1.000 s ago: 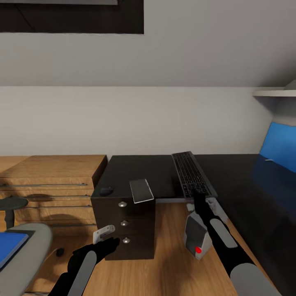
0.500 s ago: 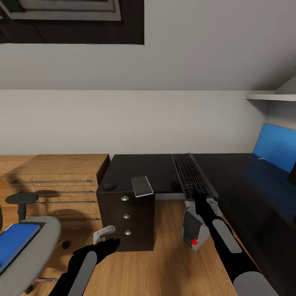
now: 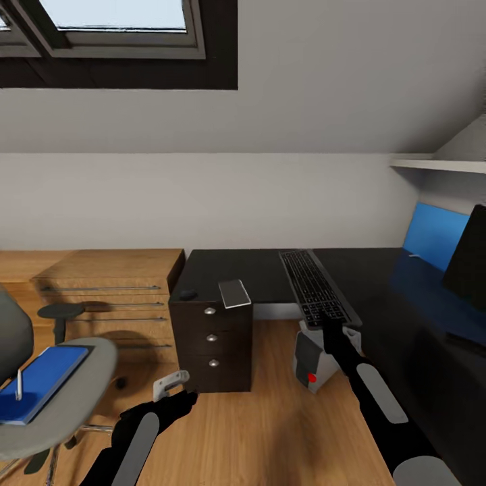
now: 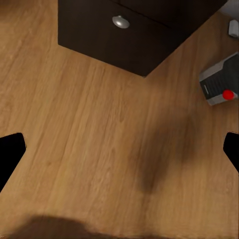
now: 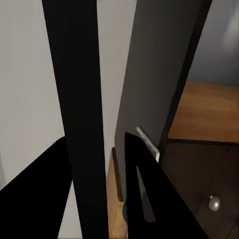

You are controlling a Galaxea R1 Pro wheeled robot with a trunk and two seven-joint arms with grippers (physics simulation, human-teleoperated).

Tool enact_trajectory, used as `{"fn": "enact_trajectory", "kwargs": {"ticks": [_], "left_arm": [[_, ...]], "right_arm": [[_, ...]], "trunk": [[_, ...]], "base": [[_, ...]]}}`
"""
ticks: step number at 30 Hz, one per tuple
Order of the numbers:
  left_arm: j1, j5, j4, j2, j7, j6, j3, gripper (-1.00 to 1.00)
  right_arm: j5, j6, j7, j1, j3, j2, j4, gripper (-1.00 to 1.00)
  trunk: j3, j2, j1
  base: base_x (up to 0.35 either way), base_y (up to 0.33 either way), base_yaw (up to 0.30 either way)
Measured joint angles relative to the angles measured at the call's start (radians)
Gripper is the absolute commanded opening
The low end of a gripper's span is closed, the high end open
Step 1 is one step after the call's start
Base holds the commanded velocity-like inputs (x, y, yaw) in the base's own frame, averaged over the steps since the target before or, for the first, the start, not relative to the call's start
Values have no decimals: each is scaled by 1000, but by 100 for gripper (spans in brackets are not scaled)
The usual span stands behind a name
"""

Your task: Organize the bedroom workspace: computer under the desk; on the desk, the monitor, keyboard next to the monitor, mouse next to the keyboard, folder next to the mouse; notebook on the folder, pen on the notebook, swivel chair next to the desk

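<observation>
Mostly undone: your right gripper (image 3: 330, 327) pinches the keyboard (image 3: 312, 286) at the desk (image 3: 263, 270) edge; left gripper (image 3: 177, 390) open, empty — folder (image 3: 42, 381) still on the chair (image 3: 64, 405).

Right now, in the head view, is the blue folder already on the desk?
No: the blue folder lies on the swivel chair seat, apart from the desk.
</observation>
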Motion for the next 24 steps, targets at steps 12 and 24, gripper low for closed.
{"fn": "enact_trajectory", "kwargs": {"ticks": [12,24], "left_arm": [[0,-2,0,0,4,-2,0,100],[0,-3,0,0,3,-2,0,100]], "right_arm": [[-7,3,0,0,-1,-3,4,-100],[-9,6,0,2,-1,-4,4,-100]], "trunk": [[38,84,-46],[75,168,-92]], "base": [[-345,-46,0],[-346,-113,0]]}}
